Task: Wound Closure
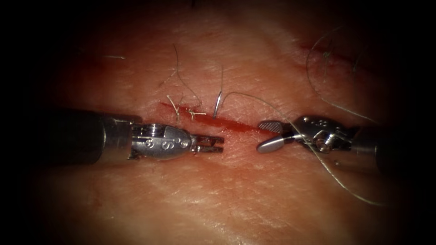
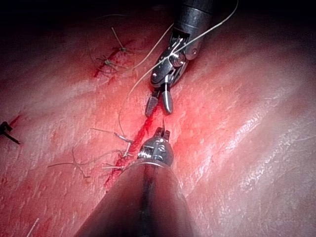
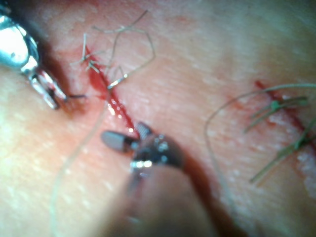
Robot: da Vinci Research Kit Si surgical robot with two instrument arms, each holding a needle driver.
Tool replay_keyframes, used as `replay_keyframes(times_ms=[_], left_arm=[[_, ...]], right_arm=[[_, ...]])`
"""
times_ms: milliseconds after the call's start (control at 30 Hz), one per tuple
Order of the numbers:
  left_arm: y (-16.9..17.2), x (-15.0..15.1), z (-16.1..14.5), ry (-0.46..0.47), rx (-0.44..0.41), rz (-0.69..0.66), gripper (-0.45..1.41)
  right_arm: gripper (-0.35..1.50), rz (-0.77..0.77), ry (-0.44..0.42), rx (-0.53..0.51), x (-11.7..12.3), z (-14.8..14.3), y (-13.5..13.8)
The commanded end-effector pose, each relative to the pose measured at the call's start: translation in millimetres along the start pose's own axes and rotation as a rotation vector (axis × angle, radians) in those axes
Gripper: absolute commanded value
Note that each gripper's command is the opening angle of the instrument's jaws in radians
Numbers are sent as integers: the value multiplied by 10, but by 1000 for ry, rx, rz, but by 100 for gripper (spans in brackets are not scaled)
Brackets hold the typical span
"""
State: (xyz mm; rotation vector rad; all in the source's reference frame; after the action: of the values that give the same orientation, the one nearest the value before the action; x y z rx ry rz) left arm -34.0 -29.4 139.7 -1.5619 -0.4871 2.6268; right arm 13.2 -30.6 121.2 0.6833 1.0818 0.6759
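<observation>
The needle (image 1: 218, 104) stands in the tissue (image 1: 236, 195) at the cut's (image 1: 227, 122) upper edge, its thread (image 1: 254, 97) trailing rightward. The left hand (image 1: 218, 144) sits slightly parted and empty below it. The right hand (image 1: 269, 135) gapes, grasping nothing.

The needle (image 1: 218, 104) stands in the tissue (image 1: 236, 199) above the cut (image 1: 227, 122), between both claws.

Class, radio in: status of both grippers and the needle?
Left gripper open, empty. Right gripper open, empty. Needle stuck in tissue above the cut, thread trailing right.
</observation>
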Motion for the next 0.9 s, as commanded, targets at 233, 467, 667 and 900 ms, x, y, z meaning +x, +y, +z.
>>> replay_keyframes(times_ms=[233,467,667,900], left_arm=[[31,49,-8,125,-95,-177,-45],[67,108,-36,224,-195,-261,-45],[90,154,-70,280,-241,-265,-45],[77,200,-108,266,-98,-112,-45]], right_arm=[[131,1,-2,9,-3,5,-4],[131,1,-2,9,-3,5,-5],[131,2,-2,10,-2,6,-5],[131,4,2,7,0,6,-5]])
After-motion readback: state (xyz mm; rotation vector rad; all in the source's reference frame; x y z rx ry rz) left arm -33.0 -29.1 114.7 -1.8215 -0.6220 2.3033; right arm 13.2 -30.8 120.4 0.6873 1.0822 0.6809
